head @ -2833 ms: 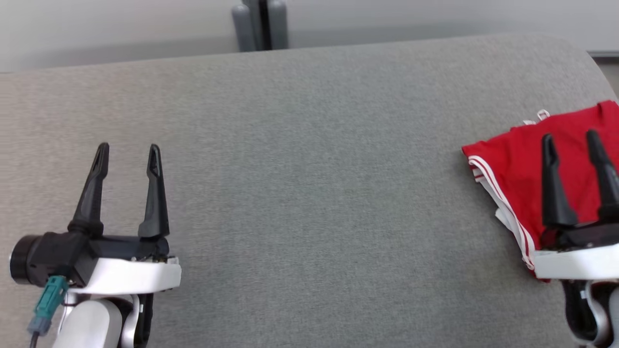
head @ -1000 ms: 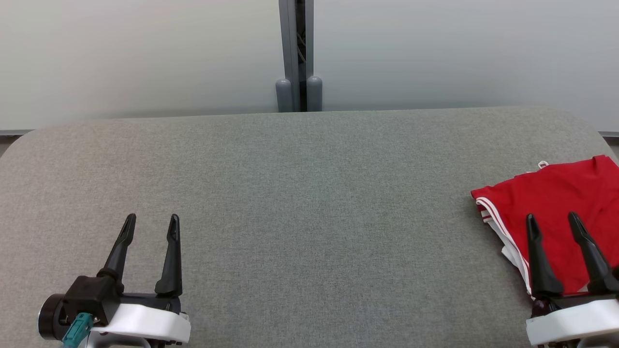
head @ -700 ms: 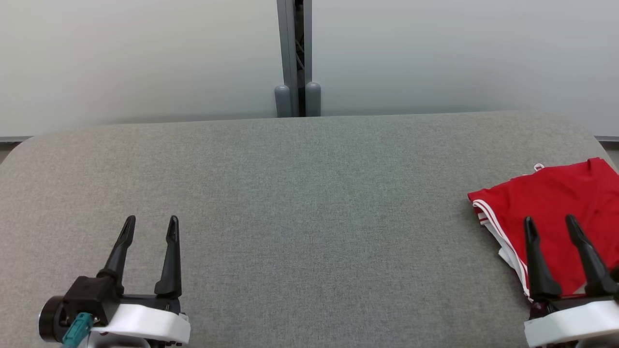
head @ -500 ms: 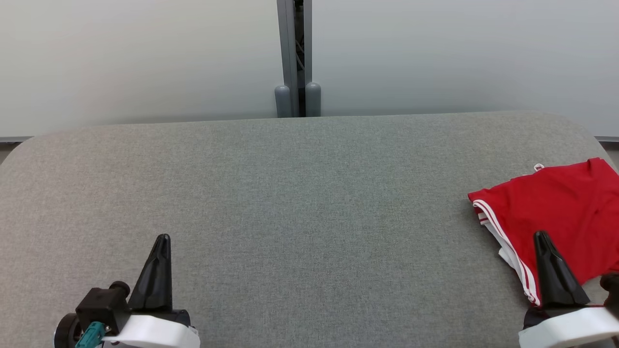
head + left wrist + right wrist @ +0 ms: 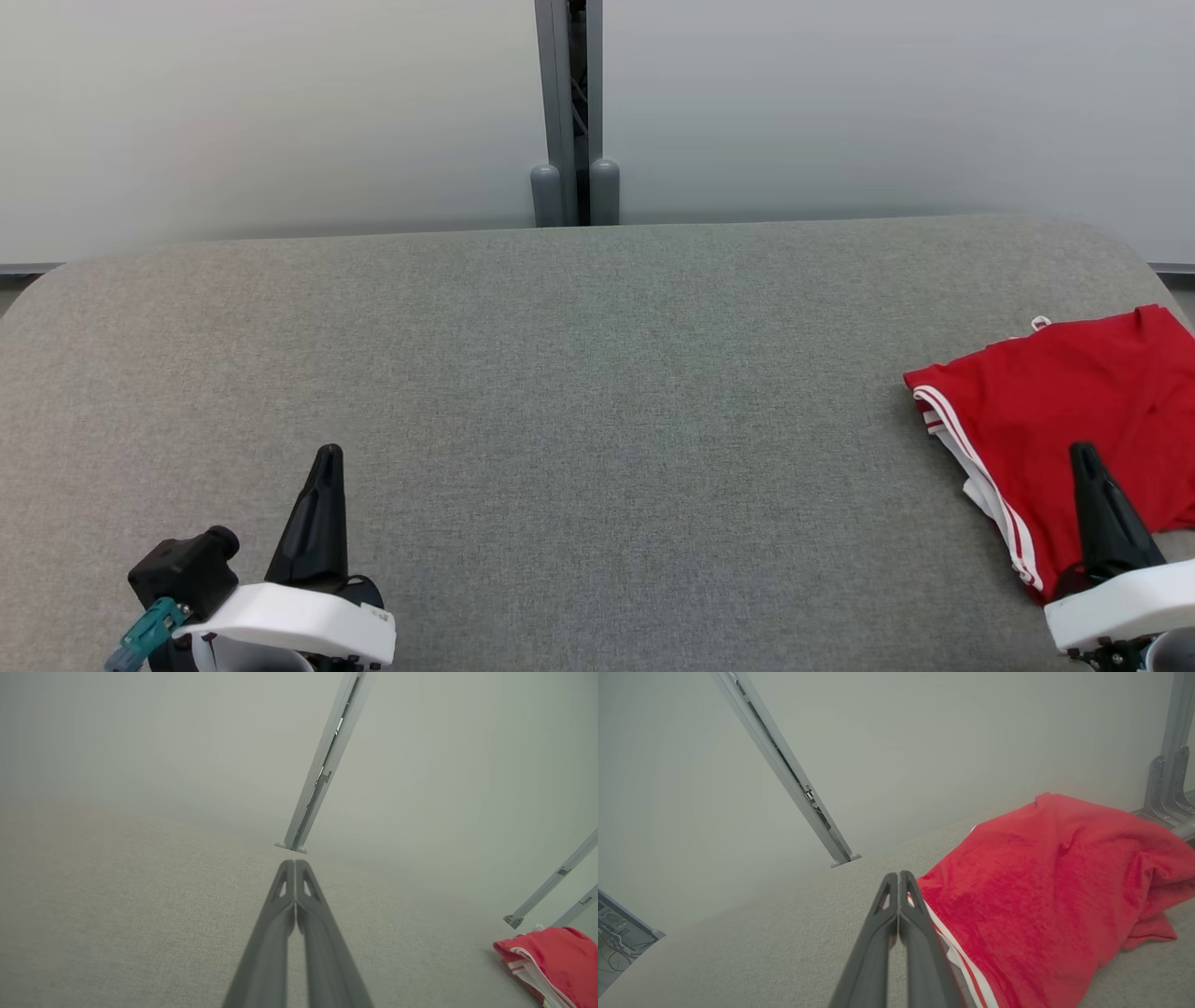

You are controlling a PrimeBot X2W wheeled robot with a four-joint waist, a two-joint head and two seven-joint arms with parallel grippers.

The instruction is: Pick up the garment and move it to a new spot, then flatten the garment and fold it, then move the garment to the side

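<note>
Garment (image 5: 1074, 401): red, white-striped, lies folded at right end of grey table (image 5: 597, 373), by the front edge. Left gripper (image 5: 329, 455): fingers pressed together, holds nothing, hovers over bare table at lower left, well apart from garment. Right gripper (image 5: 1083, 450): fingers together, nothing between them, sits above garment's near edge; contact with cloth cannot be told.

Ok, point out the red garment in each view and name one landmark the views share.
Head view: red garment at the right edge, lying on the grey table.
Left wrist view: red garment in the lower right corner.
Right wrist view: red garment across the right half.
Shared landmark: the grey post behind the table's far edge.
</note>
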